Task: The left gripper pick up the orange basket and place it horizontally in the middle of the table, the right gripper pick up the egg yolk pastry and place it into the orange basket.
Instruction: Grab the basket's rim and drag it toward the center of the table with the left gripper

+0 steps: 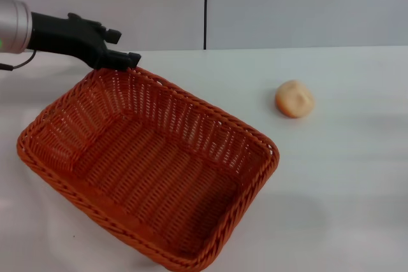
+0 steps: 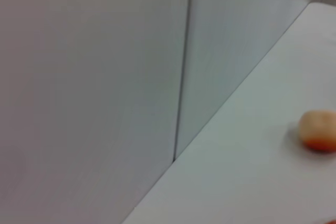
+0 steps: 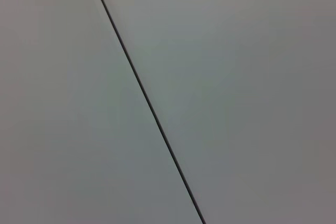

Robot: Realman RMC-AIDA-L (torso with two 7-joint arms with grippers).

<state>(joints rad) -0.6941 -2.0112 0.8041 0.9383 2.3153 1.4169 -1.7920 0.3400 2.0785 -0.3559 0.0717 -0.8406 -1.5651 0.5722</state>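
Observation:
The orange basket (image 1: 146, 170) lies diagonally on the left half of the white table (image 1: 344, 189), one corner pointing to the back. My left gripper (image 1: 124, 60) is at that far corner, its black tip still above the braided rim. A sliver of that rim (image 2: 329, 222) shows in the left wrist view. The egg yolk pastry (image 1: 294, 99) sits alone on the table to the right of the basket, well apart from it; the pastry (image 2: 317, 130) is also in the left wrist view. My right gripper is out of view.
A grey panelled wall (image 1: 287, 4) with a dark vertical seam (image 1: 205, 7) runs behind the table. The right wrist view holds only this wall and its seam (image 3: 147, 103).

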